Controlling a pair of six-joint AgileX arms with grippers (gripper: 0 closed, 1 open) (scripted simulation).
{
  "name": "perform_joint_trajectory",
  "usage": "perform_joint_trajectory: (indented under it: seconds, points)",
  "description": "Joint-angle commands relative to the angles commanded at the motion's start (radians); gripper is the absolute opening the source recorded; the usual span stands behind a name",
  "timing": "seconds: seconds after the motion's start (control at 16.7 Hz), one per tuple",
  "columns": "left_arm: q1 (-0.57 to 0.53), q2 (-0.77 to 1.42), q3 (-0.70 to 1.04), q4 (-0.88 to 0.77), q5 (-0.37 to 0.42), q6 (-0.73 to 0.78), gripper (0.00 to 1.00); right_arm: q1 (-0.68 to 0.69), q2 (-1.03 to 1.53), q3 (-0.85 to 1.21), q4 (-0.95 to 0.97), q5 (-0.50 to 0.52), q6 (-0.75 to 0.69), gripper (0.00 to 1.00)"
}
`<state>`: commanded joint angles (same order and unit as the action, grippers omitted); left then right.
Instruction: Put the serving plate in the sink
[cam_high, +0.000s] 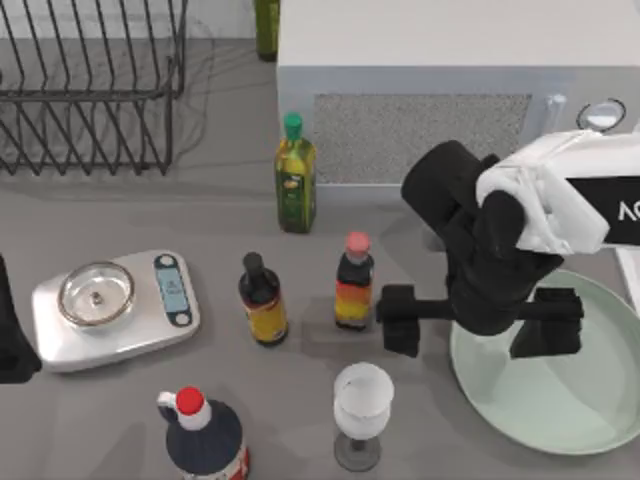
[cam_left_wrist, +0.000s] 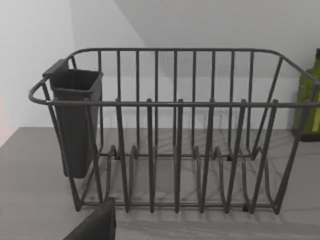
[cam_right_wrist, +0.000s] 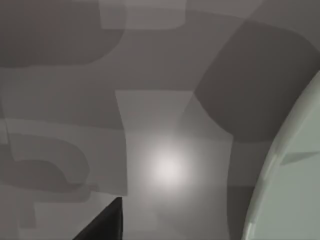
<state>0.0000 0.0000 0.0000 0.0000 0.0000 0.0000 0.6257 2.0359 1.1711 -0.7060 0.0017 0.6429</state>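
Serving plate (cam_high: 560, 400) under right gripper (cam_high: 480, 320), fingers spread wide; glass (cam_high: 362, 410), sauce bottle (cam_high: 353, 282) alongside.

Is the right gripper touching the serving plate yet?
Cannot tell. In the top view the right gripper, open, straddles the serving plate's left rim; height above it isn't shown.

White letters, cut off at the picture's edge, stand on the right arm (cam_high: 590, 205); they look like "AC". The bottle labels and the scale's display cannot be read.
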Motion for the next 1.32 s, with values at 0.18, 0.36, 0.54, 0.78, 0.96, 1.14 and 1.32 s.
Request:
perform_joint_trajectory:
  seconds: [0.18, 0.36, 0.54, 0.78, 0.96, 1.14, 1.32]
  points:
    - [0.0, 0.0, 0.0, 0.0, 0.0, 0.0, 1.0, 0.0, 0.0, 0.0, 0.0, 0.0, 0.0, 0.55]
    - [0.0, 0.0, 0.0, 0.0, 0.0, 0.0, 1.0, 0.0, 0.0, 0.0, 0.0, 0.0, 0.0, 0.32]
    - [0.0, 0.0, 0.0, 0.0, 0.0, 0.0, 1.0, 0.0, 0.0, 0.0, 0.0, 0.0, 0.0, 0.1]
    - [0.0, 0.0, 0.0, 0.0, 0.0, 0.0, 1.0, 0.0, 0.0, 0.0, 0.0, 0.0, 0.0, 0.0]
    - [0.0, 0.0, 0.0, 0.0, 0.0, 0.0, 1.0, 0.0, 0.0, 0.0, 0.0, 0.0, 0.0, 0.0]
    - [0.0, 0.0, 0.0, 0.0, 0.0, 0.0, 1.0, -0.017, -0.104, 0.0, -0.01, 0.022, -0.01, 0.0]
    - [0.0, 0.0, 0.0, 0.0, 0.0, 0.0, 1.0, -0.026, -0.102, 0.004, -0.042, 0.022, -0.009, 0.0]
